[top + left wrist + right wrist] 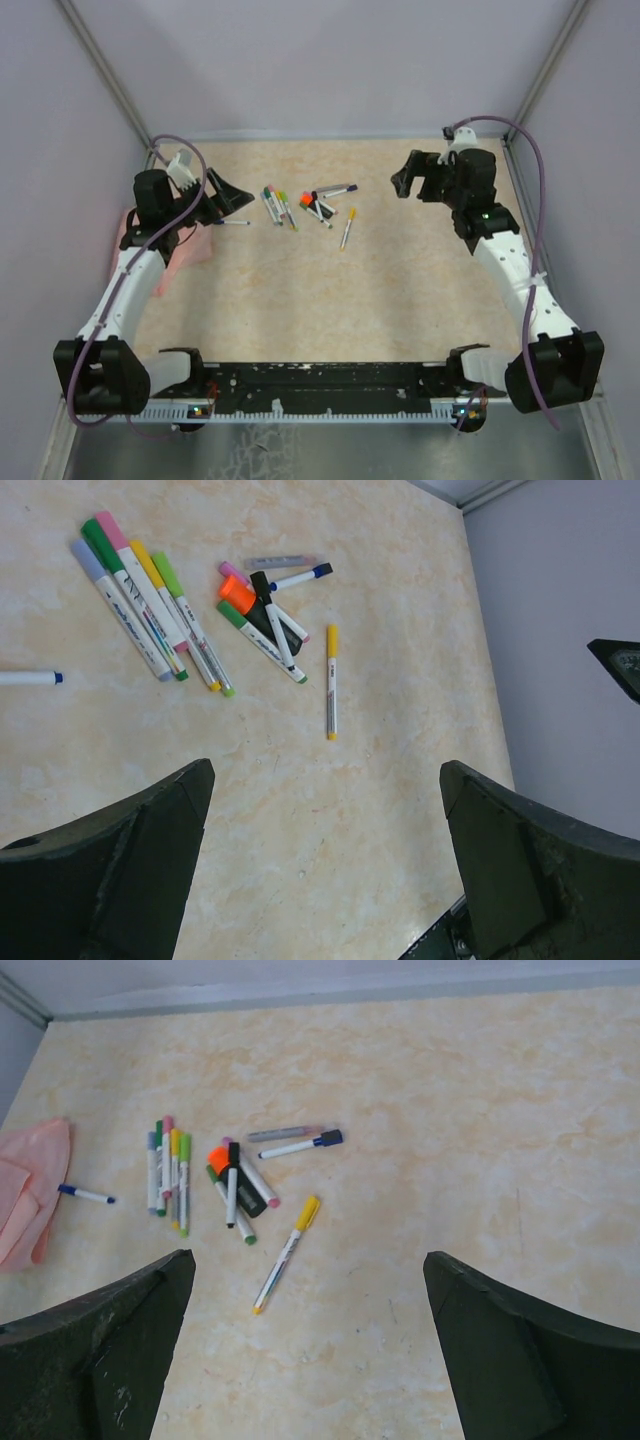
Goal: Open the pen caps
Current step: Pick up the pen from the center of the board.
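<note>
From above, both arms are hovering over the table [400,300], holding nothing. The left gripper [230,198] is standing spread left of the dark highlighter [306,200], and the right gripper [412,178] is spread well to its right. The pens [280,207] are lying loose around the highlighter, apparently all capped, so I judge the approach is only starting.

In the left wrist view, the yellow pen [331,685] is lying alone just right of the highlighter. Its long axis is running straight up the picture, with its yellow cap [331,640] pointing away from the camera.

In the right wrist view, it is slanting below the highlighter, cap up-right. Next, one gripper probably needs to pinch a barrel and the other its cap, pulling along that axis.
</note>
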Available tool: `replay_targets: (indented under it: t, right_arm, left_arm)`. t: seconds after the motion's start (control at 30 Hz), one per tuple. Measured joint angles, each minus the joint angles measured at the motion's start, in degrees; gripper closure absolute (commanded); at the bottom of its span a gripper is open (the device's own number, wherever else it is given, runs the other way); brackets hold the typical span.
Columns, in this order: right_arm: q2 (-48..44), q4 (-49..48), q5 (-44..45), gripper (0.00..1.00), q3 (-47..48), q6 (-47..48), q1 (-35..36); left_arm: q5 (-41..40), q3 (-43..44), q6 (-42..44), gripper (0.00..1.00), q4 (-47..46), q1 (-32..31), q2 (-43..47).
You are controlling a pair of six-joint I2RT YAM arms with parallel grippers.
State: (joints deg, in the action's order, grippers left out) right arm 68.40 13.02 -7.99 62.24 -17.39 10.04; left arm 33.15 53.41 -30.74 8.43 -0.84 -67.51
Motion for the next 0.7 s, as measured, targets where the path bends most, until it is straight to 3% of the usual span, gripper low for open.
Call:
replay_targets:
  t: [0.4, 0.7]
  right_arm:
    - [3.54, -2.23, -18.25, 0.02, -0.02, 5.79, 1.79]
    - [5.81, -9.64, -22.71, 0.02, -3.39, 3.82, 1.79]
  left_arm:
    - [0.17, -1.09, -2.99, 0.0, -3.45, 0.02, -3.48]
    - [-0.2, -2.8, -4.85, 0.0, -4.39, 0.24, -7.96]
